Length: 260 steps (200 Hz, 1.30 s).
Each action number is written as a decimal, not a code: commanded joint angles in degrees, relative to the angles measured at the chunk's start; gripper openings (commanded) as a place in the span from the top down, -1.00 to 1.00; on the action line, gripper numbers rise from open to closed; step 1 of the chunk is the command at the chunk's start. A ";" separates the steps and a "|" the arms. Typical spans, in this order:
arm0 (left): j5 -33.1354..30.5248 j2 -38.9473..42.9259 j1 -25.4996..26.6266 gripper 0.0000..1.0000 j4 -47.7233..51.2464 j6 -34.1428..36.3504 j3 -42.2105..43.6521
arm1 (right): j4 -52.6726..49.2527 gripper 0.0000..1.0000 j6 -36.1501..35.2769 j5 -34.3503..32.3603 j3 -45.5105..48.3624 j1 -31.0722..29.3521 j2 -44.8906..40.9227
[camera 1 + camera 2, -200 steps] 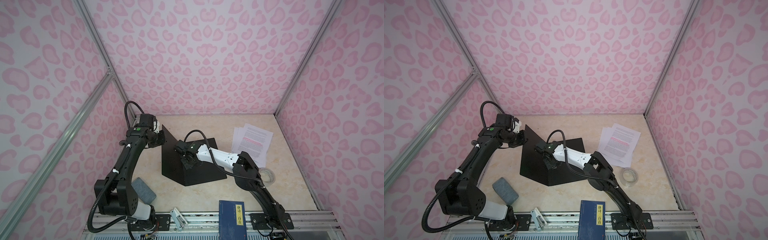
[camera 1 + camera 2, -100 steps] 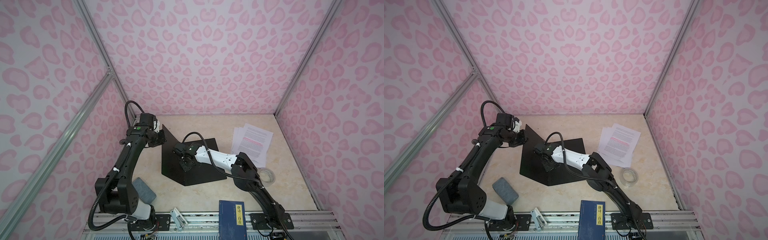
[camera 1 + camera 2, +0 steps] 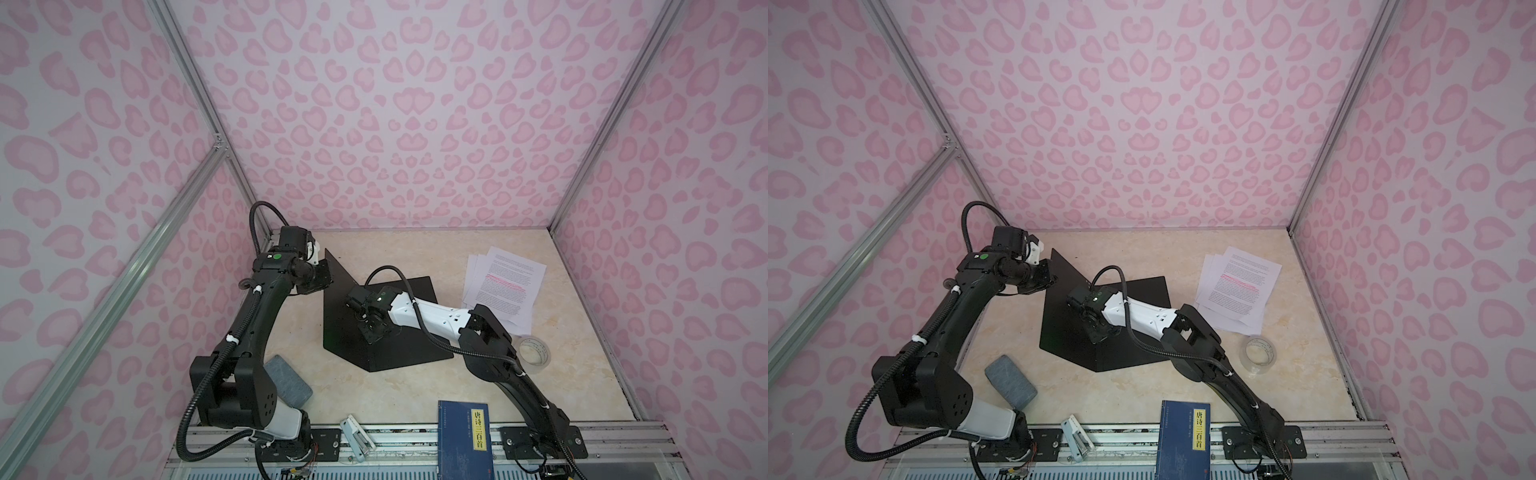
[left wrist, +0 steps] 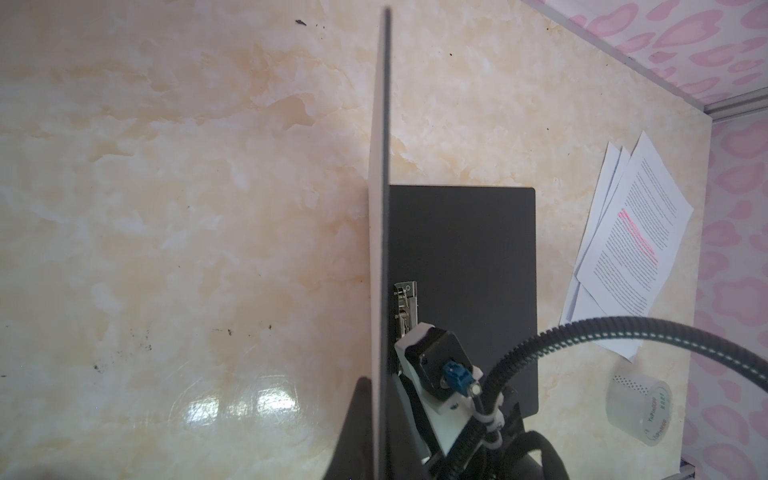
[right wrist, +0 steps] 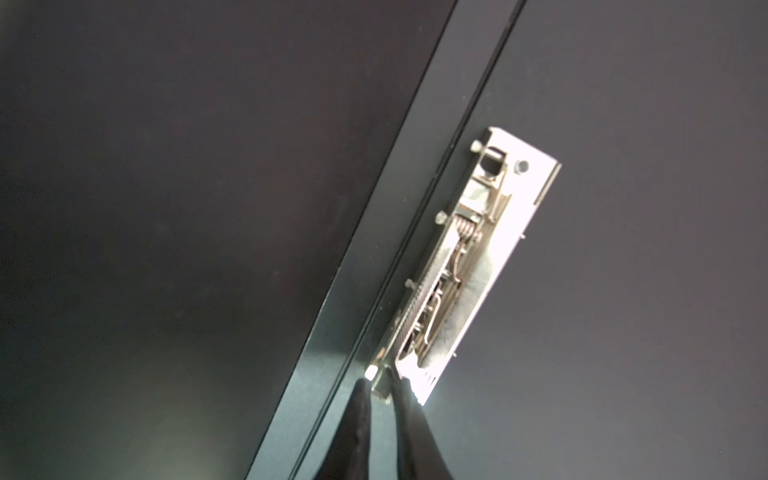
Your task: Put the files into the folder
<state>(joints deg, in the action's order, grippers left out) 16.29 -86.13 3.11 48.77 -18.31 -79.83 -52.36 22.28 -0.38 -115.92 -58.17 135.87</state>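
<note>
The folder (image 3: 399,353) (image 3: 1121,353) lies open on the table, black inside. Its left cover (image 3: 336,299) stands upright. My left gripper (image 3: 326,274) (image 3: 1050,272) (image 4: 380,386) is shut on that cover's edge (image 4: 380,208). My right gripper (image 3: 372,332) (image 3: 1096,332) (image 5: 380,382) points down at the spine. Its fingers are part open around the small tab at the end of the metal clip (image 5: 478,257) (image 4: 405,307). The files (image 3: 503,286) (image 3: 1237,286) (image 4: 631,232), white printed sheets with pink highlighted lines, lie fanned on the table to the right of the folder.
A clear tape roll (image 3: 534,351) (image 3: 1258,353) sits just in front of the files. A dark blue book (image 3: 463,436) lies at the front edge. A grey block (image 3: 289,380) rests by the left arm's base, with a small white stapler-like tool (image 3: 355,432) nearby.
My right wrist has shifted slightly left along the folder's spine. The left arm keeps the cover upright in the same place.
</note>
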 commanded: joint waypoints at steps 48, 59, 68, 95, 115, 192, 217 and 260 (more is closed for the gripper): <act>1.28 -0.01 0.05 0.94 0.78 0.32 -0.59 | -0.46 0.68 0.30 -0.58 -0.16 -0.08 1.32; 1.37 -0.03 0.05 0.93 0.78 0.36 -0.59 | -0.62 0.69 0.39 -0.80 -0.13 -0.02 1.56; 1.37 0.02 0.05 0.93 0.77 0.28 -0.61 | -0.72 0.70 0.39 -0.98 -0.11 -0.06 1.74; 1.54 0.01 0.05 0.93 0.88 0.20 -0.76 | -1.30 0.75 0.63 -2.16 -0.04 0.05 2.35; 1.63 -0.02 0.05 0.93 0.97 0.29 -0.77 | -1.43 0.77 0.64 -2.29 -0.07 0.05 2.81; 1.44 0.08 0.05 0.94 1.22 0.71 -0.94 | -2.39 0.82 1.30 -4.74 -0.06 0.25 3.78; 1.20 0.16 0.05 0.93 1.31 0.82 -1.03 | -2.66 0.83 1.49 -5.19 0.07 0.43 3.78; 0.76 0.24 0.05 0.93 1.35 1.08 -0.87 | -3.06 0.84 1.93 -6.16 0.06 0.75 3.53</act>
<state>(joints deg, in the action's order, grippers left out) 16.51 -86.13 3.11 49.06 -17.91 -80.03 -53.19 23.40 -3.01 -116.71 -58.06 137.80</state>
